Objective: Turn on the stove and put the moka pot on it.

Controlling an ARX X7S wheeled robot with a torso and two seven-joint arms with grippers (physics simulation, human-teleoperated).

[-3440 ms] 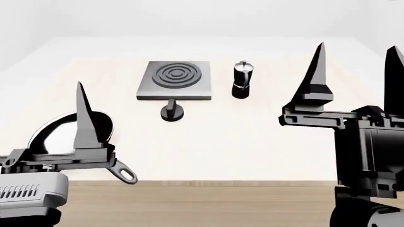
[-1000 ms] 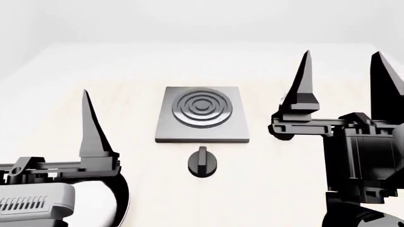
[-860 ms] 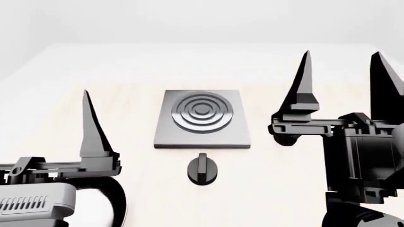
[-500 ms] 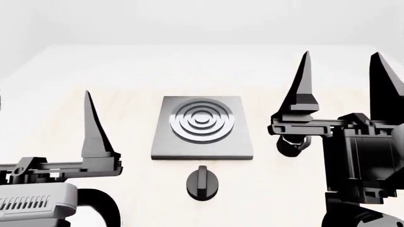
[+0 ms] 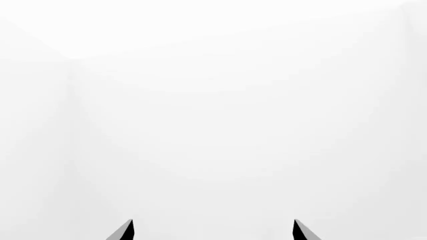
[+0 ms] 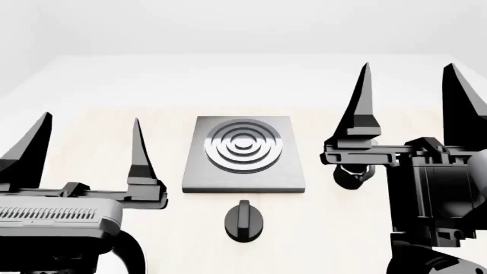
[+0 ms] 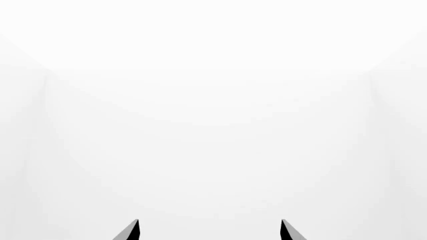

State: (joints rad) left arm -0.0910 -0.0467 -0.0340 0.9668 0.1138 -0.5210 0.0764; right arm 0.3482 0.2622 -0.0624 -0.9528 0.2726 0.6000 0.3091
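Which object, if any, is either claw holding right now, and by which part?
Nothing is held. The left claw and right claw are both open with only air between their fingers, raised above the pale table, pointing up.

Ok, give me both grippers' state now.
Left gripper: open, fingers apart, holding nothing.
Right gripper: open, fingers apart, holding nothing.

Head view looking forward and down over the stove [image 6: 243, 154], both wrist views facing blank white walls, sharing nothing.
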